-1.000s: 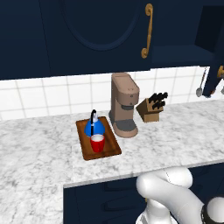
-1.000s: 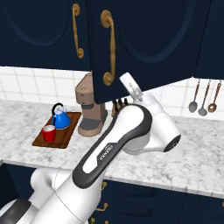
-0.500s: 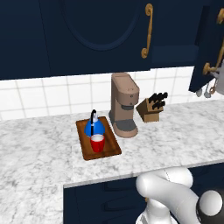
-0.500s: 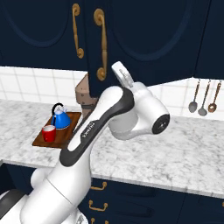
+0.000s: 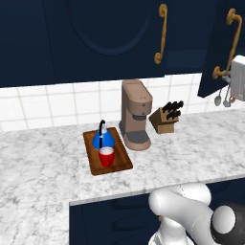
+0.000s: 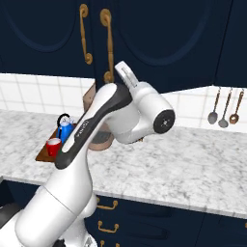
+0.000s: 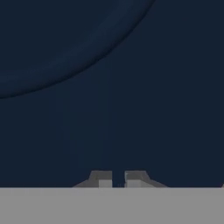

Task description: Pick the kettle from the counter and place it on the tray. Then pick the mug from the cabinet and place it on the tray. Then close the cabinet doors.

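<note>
Kettle (image 5: 103, 139) and mug (image 5: 106, 156) are sat on the tray (image 5: 122, 162); gripper (image 7: 115, 179) fingers nearly together, nothing clamped, faced at a cabinet door (image 7: 131, 87).

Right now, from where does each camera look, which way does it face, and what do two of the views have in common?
Left base view: behind the arm's left, looking forward and down at the counter; white arm base at lower right.
Right base view: behind the arm's right, facing the cabinet doors; the arm rises from lower left.
Hand view: on the hand, close against a navy door panel; gripper at the bottom.
Both base views share the tray with kettle and mug.
</note>
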